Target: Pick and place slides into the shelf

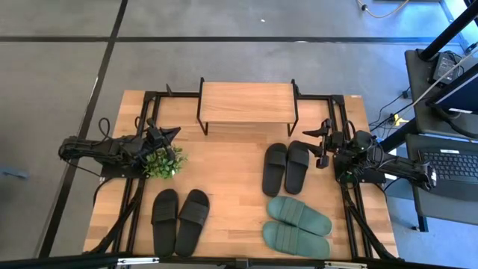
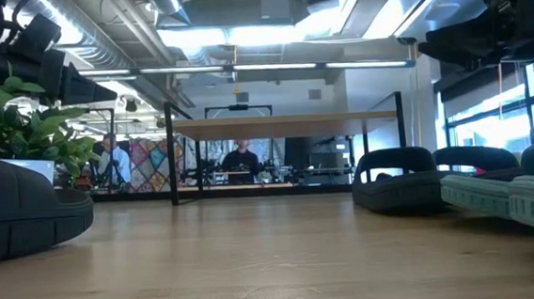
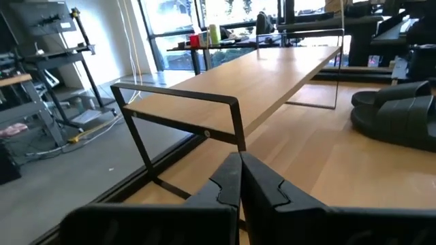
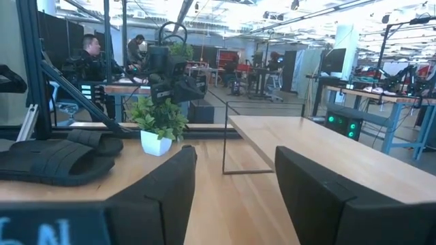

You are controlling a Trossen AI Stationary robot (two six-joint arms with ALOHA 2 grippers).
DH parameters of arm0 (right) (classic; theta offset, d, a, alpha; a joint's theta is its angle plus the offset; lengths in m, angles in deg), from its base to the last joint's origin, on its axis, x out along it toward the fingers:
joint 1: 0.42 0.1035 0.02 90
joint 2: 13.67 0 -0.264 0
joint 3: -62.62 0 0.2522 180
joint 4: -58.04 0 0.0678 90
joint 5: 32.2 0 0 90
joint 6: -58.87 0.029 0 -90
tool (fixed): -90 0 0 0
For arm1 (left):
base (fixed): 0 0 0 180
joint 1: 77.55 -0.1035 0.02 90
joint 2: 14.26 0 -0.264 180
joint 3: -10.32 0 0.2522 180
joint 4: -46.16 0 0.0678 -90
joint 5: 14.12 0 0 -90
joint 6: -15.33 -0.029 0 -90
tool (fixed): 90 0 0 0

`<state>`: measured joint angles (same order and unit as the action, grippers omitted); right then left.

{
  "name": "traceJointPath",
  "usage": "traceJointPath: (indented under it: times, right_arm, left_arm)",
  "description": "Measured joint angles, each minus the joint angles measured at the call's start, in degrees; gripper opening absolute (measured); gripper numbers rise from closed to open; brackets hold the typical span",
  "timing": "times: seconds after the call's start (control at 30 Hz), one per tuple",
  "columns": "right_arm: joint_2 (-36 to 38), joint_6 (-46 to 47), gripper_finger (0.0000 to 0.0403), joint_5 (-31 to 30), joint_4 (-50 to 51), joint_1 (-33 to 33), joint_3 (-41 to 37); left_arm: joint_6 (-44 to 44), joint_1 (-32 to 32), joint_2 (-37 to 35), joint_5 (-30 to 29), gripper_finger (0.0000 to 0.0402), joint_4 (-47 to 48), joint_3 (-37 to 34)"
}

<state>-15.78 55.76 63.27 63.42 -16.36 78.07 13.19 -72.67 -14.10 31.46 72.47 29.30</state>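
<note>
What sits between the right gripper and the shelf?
Nothing: in the high view, only bare tabletop separates the open right gripper from the shelf.

I see bare tabletop [image 1: 231, 161] between the shelf [image 1: 247, 102] and the slides, wide enough for a gripper to pass. The plant [image 1: 163, 162] crowds the left side, and the black pair [image 1: 286, 167] lies just beside the right gripper [image 1: 323, 146]; under the shelf plank the space is open between thin legs.
</note>
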Motion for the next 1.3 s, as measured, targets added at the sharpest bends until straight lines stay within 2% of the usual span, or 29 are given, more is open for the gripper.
traceJointPath:
  times: [1.3]
  right_arm:
    - [0.0,1.2,0.0202,0.0,0.0,0.0,0.0]
  left_arm:
    - [-0.9,0.0,0.0,-0.1,0.0,-0.1,0.2]
